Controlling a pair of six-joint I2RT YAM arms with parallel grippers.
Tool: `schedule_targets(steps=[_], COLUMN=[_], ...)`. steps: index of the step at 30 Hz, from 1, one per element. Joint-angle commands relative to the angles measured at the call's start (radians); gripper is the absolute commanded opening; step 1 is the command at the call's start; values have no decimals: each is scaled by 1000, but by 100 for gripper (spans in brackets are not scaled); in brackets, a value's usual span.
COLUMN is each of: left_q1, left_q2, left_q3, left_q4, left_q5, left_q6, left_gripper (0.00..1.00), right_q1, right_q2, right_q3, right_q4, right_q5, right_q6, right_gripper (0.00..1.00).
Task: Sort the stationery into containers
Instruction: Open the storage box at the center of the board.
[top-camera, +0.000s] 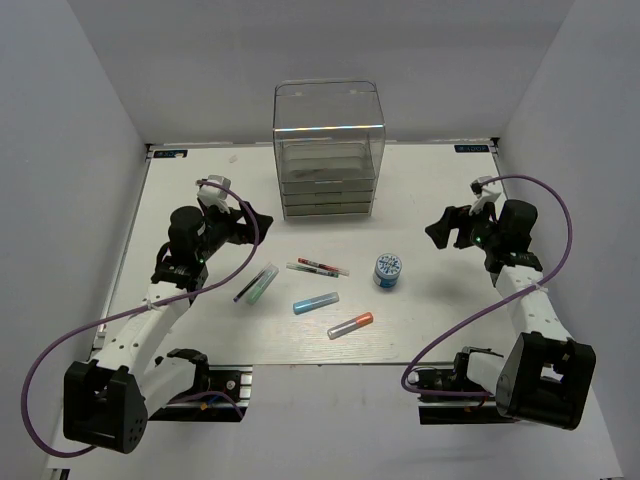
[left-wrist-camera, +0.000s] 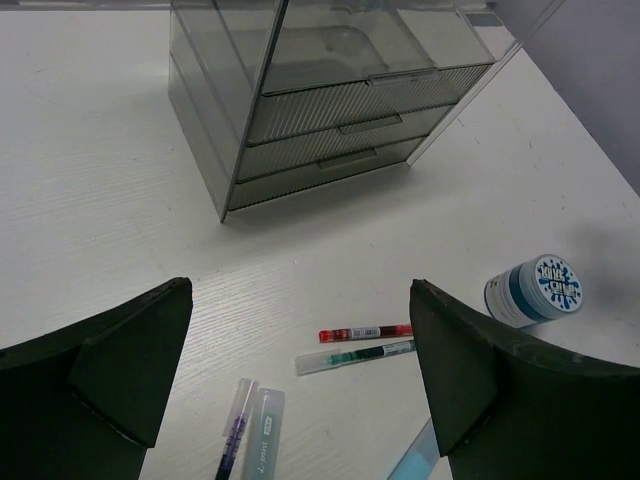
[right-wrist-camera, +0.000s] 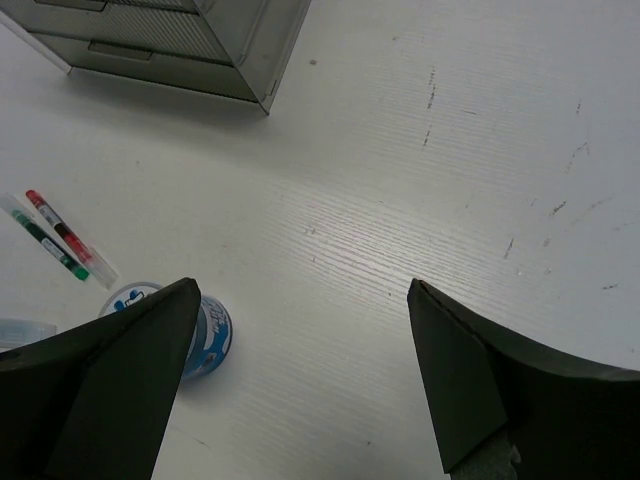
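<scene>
Left gripper (left-wrist-camera: 300, 288), right gripper (right-wrist-camera: 303, 287): fingers wide, empty.
Red pen (left-wrist-camera: 365, 332) between left's fingertips, beyond; roll (right-wrist-camera: 214, 336) partly behind one right finger.

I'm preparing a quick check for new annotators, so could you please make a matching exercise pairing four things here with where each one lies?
Things:
1. drawer box
2. round roll
3. orange-tipped marker
4. teal marker

Places:
A. closest to the near edge of the table
B. at the far end
C. right beside the dark thin pen
D. rightmost loose item

Pairs: 1-B, 2-D, 3-A, 4-C
</scene>
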Motion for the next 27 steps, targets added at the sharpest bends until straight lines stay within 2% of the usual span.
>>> schedule_targets(steps=[1,4,5,11,13,14,15,17,18,19,20,21,22,23,24,25,27], left_q1=[2,2,2,2,2,-7,-7,-7,-7,-7,-17,-17,-29,-43,-43,-53,-66], left_q2=[-14,-5,-5,26,54,65,79,142,171,203,273,306,331,352,384,397,438], left_q3=[36,36,36,45,45,45,45,58,67,77,111,130,145,156,156,156,156], left_q4=[20,20,20,20,35,46,46,87,101,130,141,152,164,212,251,294,395], left_q5=[23,23,32,62,86,100,100,141,161,216,235,244,234,220,189,180,161], left_q6=[-2,-11,-11,-20,-31,-31,-57,-91,-136,-163,-189,-216,-265,-296,-331,-399,-462], left_gripper=[99,99,99,97,77,44,29,5,4,4,12,21,30,38,50,55,62], right_q1=[-4,-7,-6,-3,-1,-3,2,2,3,5,10,8,11,19,20,28,33], right_q2=[-10,-22,-28,-42,-40,-37,-39,-46,-54,-56,-60,-72,-75,-83,-100,-106,-120], right_q3=[41,41,42,41,44,45,48,45,45,47,48,48,38,22,15,-7,-15], right_q4=[-3,-50,-76,-140,-161,-176,-204,-201,-204,-203,-186,-178,-167,-125,-112,-101,-72], right_q5=[-36,-79,-119,-93,-117,-145,-189,-222,-252,-257,-257,-248,-236,-228,-230,-223,-211], right_q6=[-39,-126,-207,-324,-357,-377,-409,-403,-403,-395,-385,-356,-331,-308,-300,-292,-288], right_gripper=[90,90,90,90,90,90,90,90,78,56,13,6,8,32,49,58,61])
